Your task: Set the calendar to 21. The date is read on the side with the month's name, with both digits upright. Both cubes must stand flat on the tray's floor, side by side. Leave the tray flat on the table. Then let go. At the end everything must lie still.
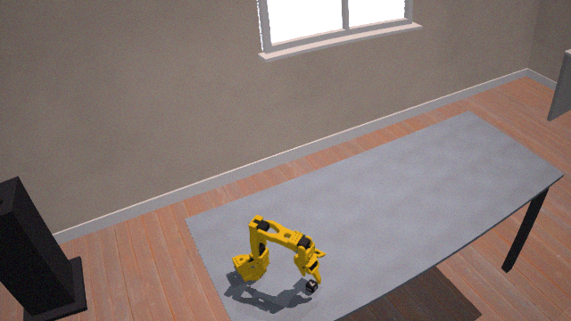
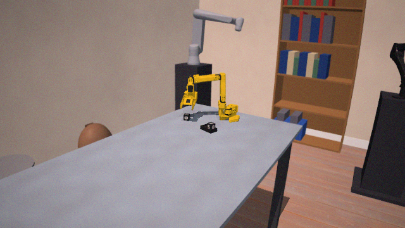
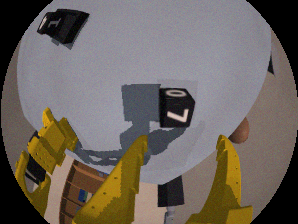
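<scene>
Grey table (image 1: 401,187), cube (image 1: 311,285) nr front edge, pincer (image 1: 315,273) open above.

On the table (image 2: 158,164), one cube (image 2: 186,116) lies apart from the tray (image 2: 205,128), which holds the other cube (image 2: 211,126). The gripper (image 2: 188,105) hangs above the loose cube, not touching it. The arm's base (image 2: 233,119) stands behind the tray.
</scene>
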Motion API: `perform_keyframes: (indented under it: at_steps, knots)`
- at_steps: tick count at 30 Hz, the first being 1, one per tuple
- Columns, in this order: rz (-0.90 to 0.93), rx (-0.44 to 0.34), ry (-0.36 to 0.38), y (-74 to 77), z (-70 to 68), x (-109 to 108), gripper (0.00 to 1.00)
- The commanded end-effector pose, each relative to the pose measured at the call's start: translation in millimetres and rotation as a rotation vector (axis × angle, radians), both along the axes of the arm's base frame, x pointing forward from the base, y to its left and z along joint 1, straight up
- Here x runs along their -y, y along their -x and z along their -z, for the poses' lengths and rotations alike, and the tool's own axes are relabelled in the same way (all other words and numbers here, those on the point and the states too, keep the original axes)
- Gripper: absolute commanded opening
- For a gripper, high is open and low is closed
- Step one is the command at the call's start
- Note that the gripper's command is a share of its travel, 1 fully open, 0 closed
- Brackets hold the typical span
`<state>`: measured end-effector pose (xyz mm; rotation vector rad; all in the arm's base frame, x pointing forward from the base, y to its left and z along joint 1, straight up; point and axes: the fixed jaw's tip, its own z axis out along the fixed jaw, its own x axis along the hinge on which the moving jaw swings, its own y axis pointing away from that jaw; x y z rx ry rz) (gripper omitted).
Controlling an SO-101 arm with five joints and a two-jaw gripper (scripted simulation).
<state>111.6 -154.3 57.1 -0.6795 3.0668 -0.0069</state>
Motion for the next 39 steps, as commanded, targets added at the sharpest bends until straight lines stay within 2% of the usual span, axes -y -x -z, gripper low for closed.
perform_keyframes:
  at_steps: [1, 13, 28, 39]
  knots:
    - [0.004, 0.012, 0.015, -2.3, -1.6, 1, 0.35]
    - [0.004, 0.012, 0.015, -2.9, 6.5, 1, 0.35]
    - [0.004, 0.012, 0.015, -3.1, 29.8, 2, 0.35]
    - [0.004, 0.012, 0.015, -2.7, 37.3, 1, 0.35]
